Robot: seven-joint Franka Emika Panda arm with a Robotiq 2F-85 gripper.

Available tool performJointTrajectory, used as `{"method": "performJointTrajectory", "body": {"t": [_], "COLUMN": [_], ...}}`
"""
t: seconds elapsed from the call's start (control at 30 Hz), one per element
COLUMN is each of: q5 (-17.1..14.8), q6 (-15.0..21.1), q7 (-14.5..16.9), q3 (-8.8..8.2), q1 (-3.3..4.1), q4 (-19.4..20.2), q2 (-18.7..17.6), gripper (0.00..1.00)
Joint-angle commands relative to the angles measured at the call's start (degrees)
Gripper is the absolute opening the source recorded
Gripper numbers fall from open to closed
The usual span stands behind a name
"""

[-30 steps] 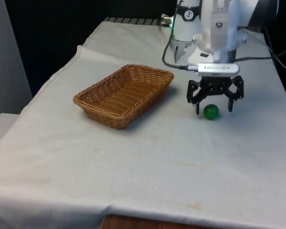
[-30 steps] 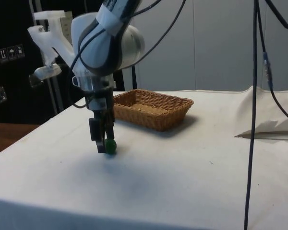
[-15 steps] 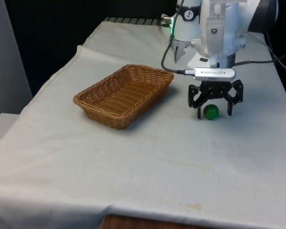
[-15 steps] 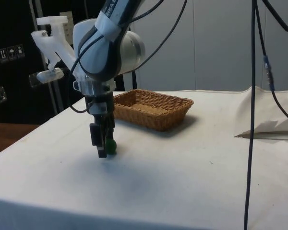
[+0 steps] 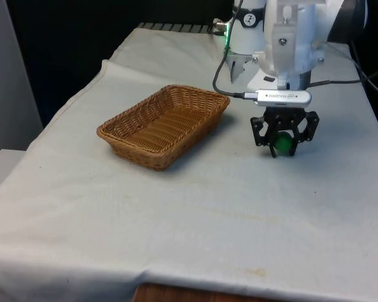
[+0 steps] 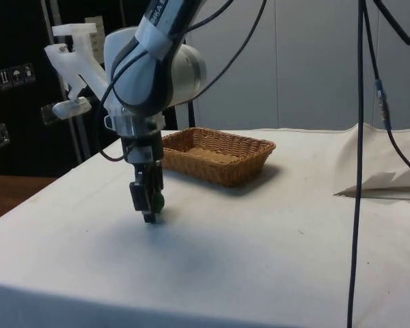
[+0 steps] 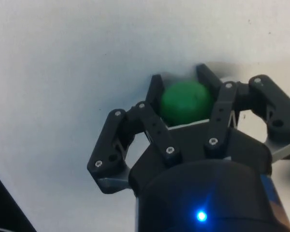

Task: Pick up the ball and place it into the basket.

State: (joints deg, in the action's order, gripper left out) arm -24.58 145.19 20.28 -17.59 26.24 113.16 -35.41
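- Where it rests low on the counter [image 5: 195, 207], to the front view's right of the basket [image 5: 164, 124], the green ball [image 5: 281, 144] is seen clamped between the fingers of the end effector [image 5: 281, 146].
- In the wrist view, the ball [image 7: 185, 102] is enclosed on both sides by the closed-in fingers [image 7: 155, 94].
- The grasp is judged made; a straight lift is advised before any sideways travel, so that the basket's rim is cleared.
- A firm, steady squeeze is recommended, since a round ball may be expected to slip.
- Small lettering is carried on the bar above the end effector; it cannot be read.
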Motion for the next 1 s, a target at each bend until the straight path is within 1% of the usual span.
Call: {"method": "performJointTrajectory", "body": {"t": [0.0, 0.07, 0.13, 0.3, 0.33, 0.37, 0.57, 0.63, 0.67, 0.7, 0.73, 0.97], "q5": [0.0, 0.4, 0.7, 1.9, 1.6, 2.5, 4.0, 4.1, 4.4, 3.7, 4.5, 5.1], "q6": [0.0, -0.5, -0.9, -1.9, -1.9, -2.3, -4.1, -4.3, -5.1, -4.8, -5.3, -8.0], "q7": [0.0, -0.6, -1.0, -2.1, -1.7, -2.8, -3.7, -3.8, -3.8, -3.3, -3.8, -4.1], "q3": [0.00, -0.34, -0.52, -0.52, 0.06, -0.40, -0.46, -0.52, -0.74, -0.29, -0.86, -2.41], "q1": [0.00, 0.57, 0.92, 1.32, 0.69, 1.38, 1.43, 1.38, 1.26, 1.03, 1.26, 1.15], "q4": [0.0, 0.2, 0.4, 0.9, 0.6, 1.0, 1.8, 1.8, 1.9, 1.5, 1.9, 1.8], "q2": [0.0, 0.9, 1.7, 3.8, 3.7, 4.6, 7.8, 8.2, 9.0, 8.5, 9.4, 12.0], "gripper": [0.00, 0.00, 0.00, 0.00, 0.00, 0.00, 0.00, 0.00, 0.00, 0.00, 0.00, 0.00]}}
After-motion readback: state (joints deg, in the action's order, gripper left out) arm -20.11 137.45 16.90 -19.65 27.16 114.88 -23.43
